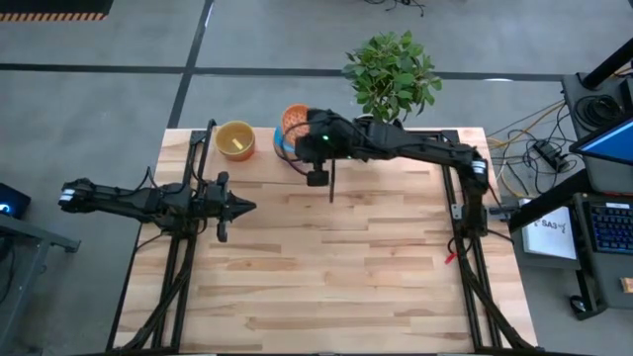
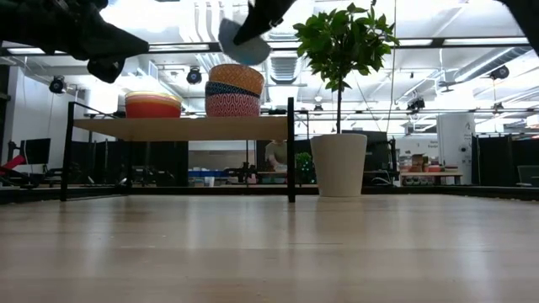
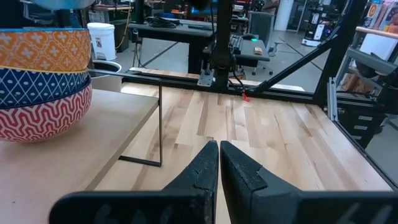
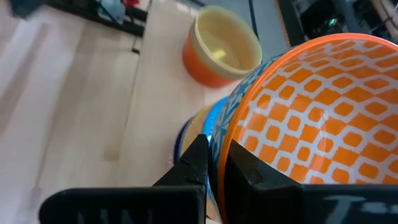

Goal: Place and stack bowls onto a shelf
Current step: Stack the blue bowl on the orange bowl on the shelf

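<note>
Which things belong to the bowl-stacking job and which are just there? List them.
Job: shelf; patterned bowl stack; orange-and-yellow stack; light blue bowl, held by the right gripper.
Just there: potted plant; keyboard.

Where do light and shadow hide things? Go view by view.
Low view: bright ceiling lights backlight the scene, so the right gripper holding the light blue bowl over the shelf is a black silhouette, and the table shows a pale sheen. High view: even light, with the waiting left gripper plainly readable. Both wrist views: evenly lit, no strong glare.
</note>
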`<act>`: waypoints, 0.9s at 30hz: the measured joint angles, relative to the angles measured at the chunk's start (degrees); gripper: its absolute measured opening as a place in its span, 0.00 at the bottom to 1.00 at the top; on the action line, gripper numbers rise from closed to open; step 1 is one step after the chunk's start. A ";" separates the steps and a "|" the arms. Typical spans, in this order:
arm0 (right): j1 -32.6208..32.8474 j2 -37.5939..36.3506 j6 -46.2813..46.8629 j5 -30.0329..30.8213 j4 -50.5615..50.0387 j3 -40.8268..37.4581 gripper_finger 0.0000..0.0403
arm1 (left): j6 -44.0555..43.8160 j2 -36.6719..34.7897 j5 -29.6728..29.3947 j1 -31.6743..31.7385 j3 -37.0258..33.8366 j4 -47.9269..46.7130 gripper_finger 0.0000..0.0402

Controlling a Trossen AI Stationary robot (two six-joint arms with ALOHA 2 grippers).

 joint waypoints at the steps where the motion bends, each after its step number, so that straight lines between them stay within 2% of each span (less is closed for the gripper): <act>1: -0.37 1.04 0.07 0.00 -0.67 1.12 0.03 | 0.00 0.00 0.00 0.00 0.00 -0.02 0.00; 5: -1.56 4.08 0.08 0.00 -2.76 4.62 0.04 | 0.57 0.02 0.00 0.00 0.00 -0.15 0.00; 11: -2.36 6.90 0.09 -0.11 -3.76 6.50 0.10 | 0.63 0.00 0.00 0.00 0.00 -0.22 0.00; 27: -3.59 7.51 1.18 -3.48 -6.08 6.53 0.13 | 0.63 0.00 0.00 0.00 0.00 -0.24 0.00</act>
